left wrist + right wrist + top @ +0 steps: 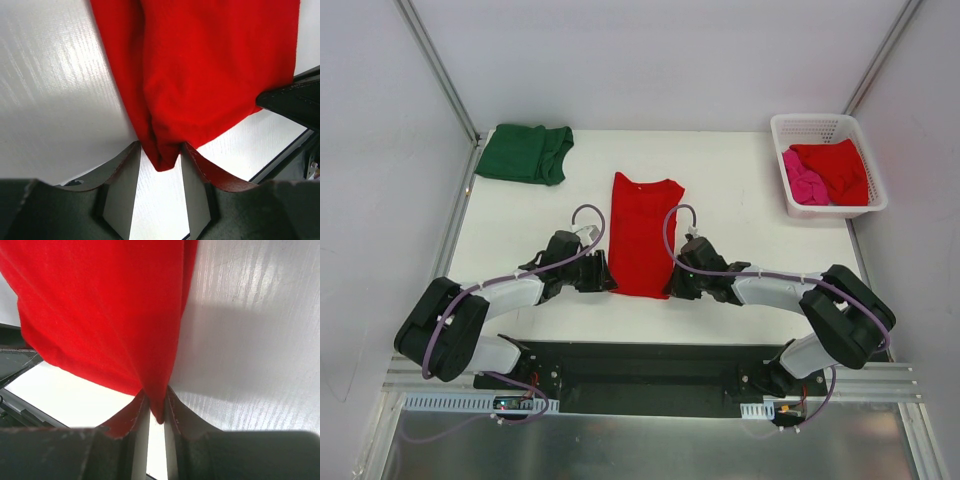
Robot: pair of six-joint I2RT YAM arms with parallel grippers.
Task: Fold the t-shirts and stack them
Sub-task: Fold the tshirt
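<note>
A bright red t-shirt lies in a narrow folded strip mid-table, collar pointing away from me. My left gripper is at its near left corner. In the left wrist view the jaws stand apart, and the bunched corner of the red t-shirt sits loosely between the fingertips of the left gripper. My right gripper is at the near right corner. The right wrist view shows the right gripper pinched tight on the hem of the red t-shirt. A folded dark green t-shirt rests at the far left.
A white lattice basket at the far right holds another red t-shirt and a pink one. The table's near edge and a black base plate lie just behind both grippers. Metal frame posts stand at the table's far corners.
</note>
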